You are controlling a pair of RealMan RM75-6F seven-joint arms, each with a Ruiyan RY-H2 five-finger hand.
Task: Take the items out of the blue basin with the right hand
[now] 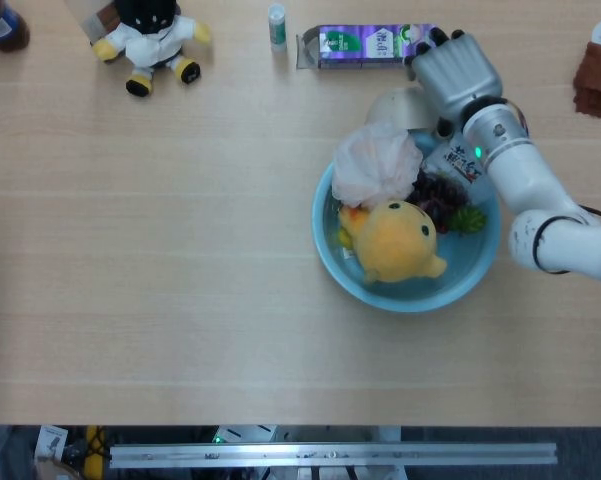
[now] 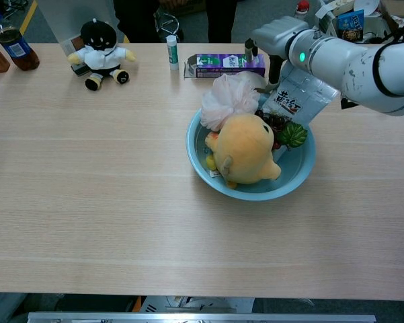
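Observation:
The blue basin [image 1: 410, 297] [image 2: 297, 176] stands right of the table's centre. In it lie a yellow plush chick [image 1: 395, 240] [image 2: 245, 148], a pink bath puff [image 1: 375, 162] [image 2: 228, 101], dark grapes [image 1: 436, 195] with a green leaf [image 1: 468, 216], and a snack packet [image 1: 462, 160] [image 2: 296, 97] leaning on the far rim. My right hand [image 1: 458, 70] [image 2: 277, 37] is low behind the basin and holds a white bowl [image 1: 400, 105] that sits on the table there, partly hidden by the puff. My left hand is out of sight.
A purple box [image 1: 355, 45] lies just behind the white bowl. A small white tube [image 1: 277, 25], a black plush doll [image 1: 150, 40] and a dark bottle [image 1: 0, 25] stand along the far edge. A brown cloth [image 1: 598, 78] is at the far right.

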